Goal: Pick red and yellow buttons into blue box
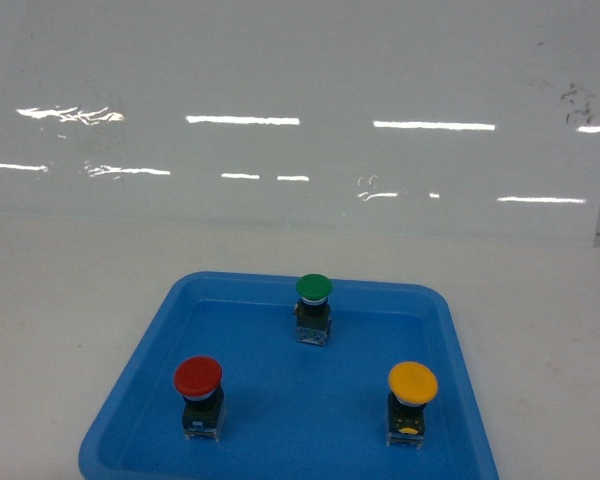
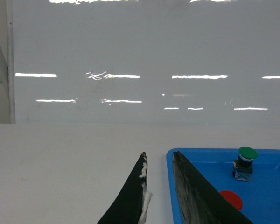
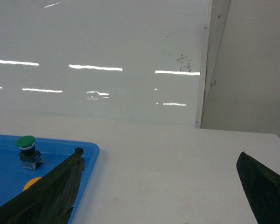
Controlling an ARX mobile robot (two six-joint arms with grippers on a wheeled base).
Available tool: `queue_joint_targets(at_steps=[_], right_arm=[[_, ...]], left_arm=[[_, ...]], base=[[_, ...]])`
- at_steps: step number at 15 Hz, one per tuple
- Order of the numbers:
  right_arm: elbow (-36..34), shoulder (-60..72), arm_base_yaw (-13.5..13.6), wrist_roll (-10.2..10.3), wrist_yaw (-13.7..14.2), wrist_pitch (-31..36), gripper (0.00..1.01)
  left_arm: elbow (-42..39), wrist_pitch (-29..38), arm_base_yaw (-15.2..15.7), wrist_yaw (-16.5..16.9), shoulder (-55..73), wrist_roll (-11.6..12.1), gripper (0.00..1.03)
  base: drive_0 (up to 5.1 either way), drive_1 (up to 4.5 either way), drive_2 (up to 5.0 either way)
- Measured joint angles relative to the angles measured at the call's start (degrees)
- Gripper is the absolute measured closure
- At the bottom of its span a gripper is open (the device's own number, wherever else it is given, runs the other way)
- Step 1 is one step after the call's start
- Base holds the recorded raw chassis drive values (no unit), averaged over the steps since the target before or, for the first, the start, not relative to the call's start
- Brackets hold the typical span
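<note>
The red button [image 1: 198,376] stands front left in a shallow blue tray [image 1: 300,400], and the yellow button [image 1: 412,383] stands front right. Both are upright on black switch blocks. The tray is the blue box. Neither gripper appears in the head view. In the left wrist view my left gripper [image 2: 159,154] hovers over the tray's left rim, jaws a narrow gap apart with nothing between them; the red button's cap [image 2: 231,199] lies just right of it. My right gripper [image 3: 160,151] is wide open over bare table right of the tray, with the yellow cap [image 3: 31,182] peeking past its left finger.
A green-capped button [image 1: 313,288] stands at the back middle of the tray. White table surrounds the tray on the left, right and behind. A glossy white wall closes off the back, with a vertical frame edge [image 3: 203,70] at the far right.
</note>
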Motion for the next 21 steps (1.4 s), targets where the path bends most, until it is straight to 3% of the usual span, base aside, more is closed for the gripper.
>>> queue_joint_targets(at_steps=[2,8,10,11,14,16,18,21], right_arm=[[0.0,0.0,0.0,0.0,0.0,0.0,0.03],[0.0,0.0,0.0,0.0,0.0,0.0,0.03],[0.0,0.0,0.0,0.0,0.0,0.0,0.03],[0.0,1.1,-0.5,0.0,-0.8,2.1,0.03],[3.7,17.1,-4.4,0.4,-3.9,12.4,0.03],[9.6,27.5,-5.0,0.5,-5.7,16.8,0.03],[15.0,34.7,-4.7,0.2,-6.9,17.9,0.03],[20.5,43.8,-1.3,-1.6,-6.4,19.8,0.03]], left_arm=[[0.0,0.0,0.0,0.0,0.0,0.0,0.68],[0.0,0.0,0.0,0.0,0.0,0.0,0.04],[0.0,0.3,0.0,0.0,0.3,0.0,0.05],[0.1,4.6,0.0,0.7,2.8,0.1,0.05],[4.8,13.8,-0.2,4.3,19.1,2.1,0.05],[9.0,16.0,-0.2,5.7,26.0,4.0,0.05],[11.6,16.7,-0.5,7.0,30.2,5.2,0.05],[13.4,20.3,1.6,9.1,37.0,6.6,0.05]], base=[[0.0,0.00,0.0],[0.0,0.00,0.0],[0.0,0.00,0.0],[0.0,0.00,0.0],[0.0,0.00,0.0],[0.0,0.00,0.0],[0.0,0.00,0.0],[0.0,0.00,0.0]])
